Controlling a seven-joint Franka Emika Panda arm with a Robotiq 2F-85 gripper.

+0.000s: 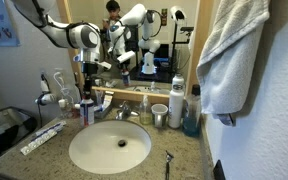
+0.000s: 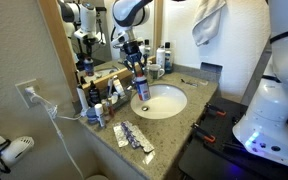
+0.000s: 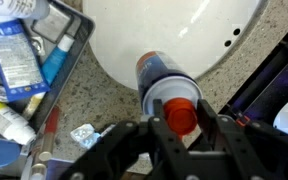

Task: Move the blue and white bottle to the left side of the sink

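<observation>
Where speckled granite (image 3: 104, 100) meets the round sink (image 3: 184, 30), the pincer (image 3: 184, 120) seemingly clasps the slim bottle (image 3: 160, 76).

Wrist view: the sink (image 3: 184, 30) is cut off by the top edge. The fingers (image 3: 216, 130) cover the sides of the reddish top of the blue and white bottle (image 3: 160, 78). Its base is hidden beneath its own body, and its label is too blurred to read. The tray (image 3: 79, 40) runs off the left edge. Exterior views: the bottle's markings are too small to make out. The towel (image 1: 239, 50) is cropped at the top and the hair dryer (image 2: 6, 152) at the left.
</observation>
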